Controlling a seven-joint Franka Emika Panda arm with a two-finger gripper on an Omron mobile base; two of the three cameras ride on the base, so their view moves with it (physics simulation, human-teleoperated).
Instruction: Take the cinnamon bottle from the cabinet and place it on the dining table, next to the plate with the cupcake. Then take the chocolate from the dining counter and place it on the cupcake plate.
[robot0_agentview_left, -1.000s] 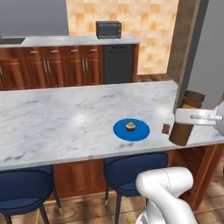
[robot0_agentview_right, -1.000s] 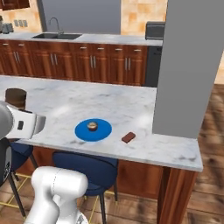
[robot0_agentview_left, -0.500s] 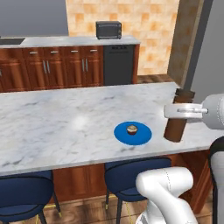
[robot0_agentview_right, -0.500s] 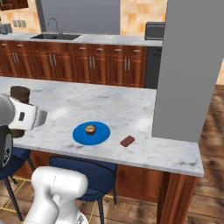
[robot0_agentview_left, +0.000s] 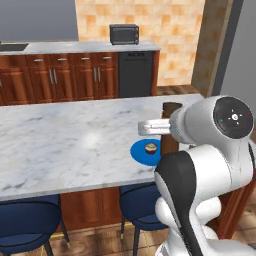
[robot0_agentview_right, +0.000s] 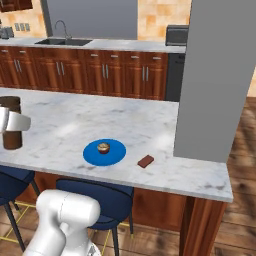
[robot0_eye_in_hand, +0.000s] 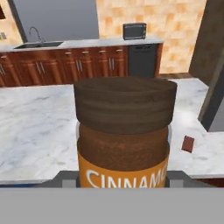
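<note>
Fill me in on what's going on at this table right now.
The robot arm's gripper is shut on the cinnamon bottle, holding it upright over the marbled dining table. The bottle sits off to one side of the blue plate that carries the cupcake; whether it touches the table yet is not clear. The chocolate lies untouched on the table on the plate's other side, so that part of the job is not yet done.
</note>
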